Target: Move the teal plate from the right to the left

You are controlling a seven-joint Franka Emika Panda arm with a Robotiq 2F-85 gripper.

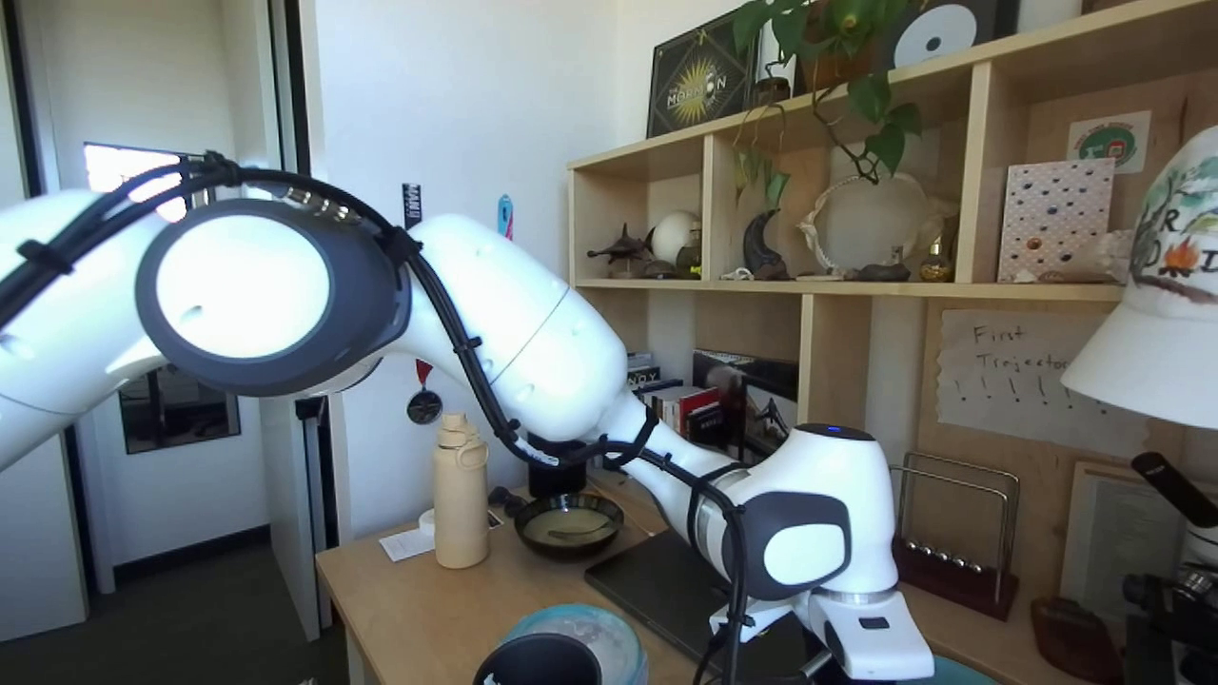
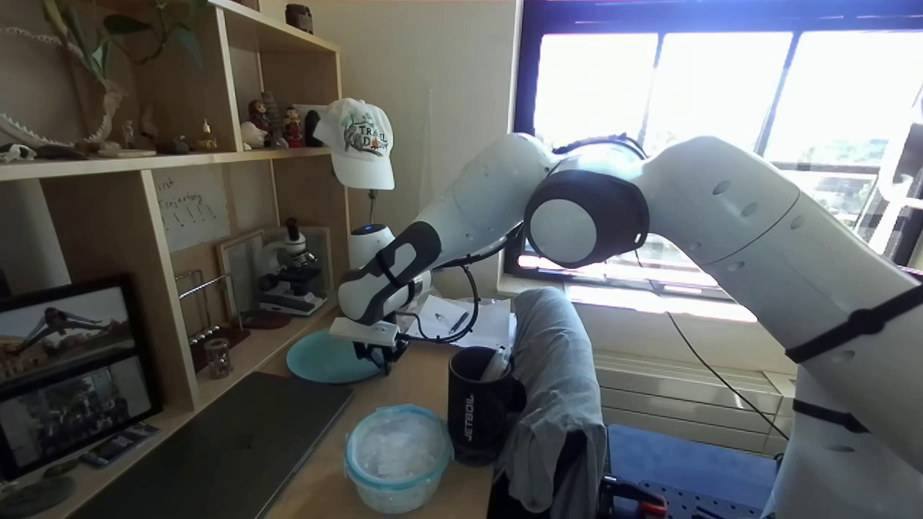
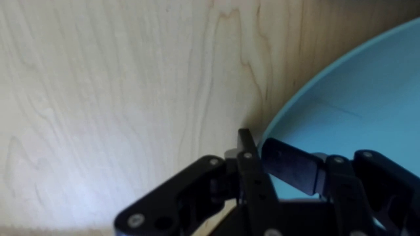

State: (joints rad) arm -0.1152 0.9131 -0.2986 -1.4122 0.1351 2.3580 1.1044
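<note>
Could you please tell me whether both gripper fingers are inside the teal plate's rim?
No: the wrist view shows one finger of the gripper outside the rim of the teal plate, the other inside.

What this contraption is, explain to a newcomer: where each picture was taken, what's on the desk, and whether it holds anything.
This is a white robot arm ending in a black two-fingered gripper. Two pictures come from cameras outside the robot, at different places; the close-up comes from a camera on its wrist.

On the wooden desk are a cream bottle, a dark bowl, a clear tub with a teal rim, a dark mug and a flat black thing, probably a closed laptop.

The gripper appears to hold a teal plate: in the wrist view its fingers sit either side of the plate's rim, one outside and one inside. The plate isn't lifted: it lies on the desk.
</note>
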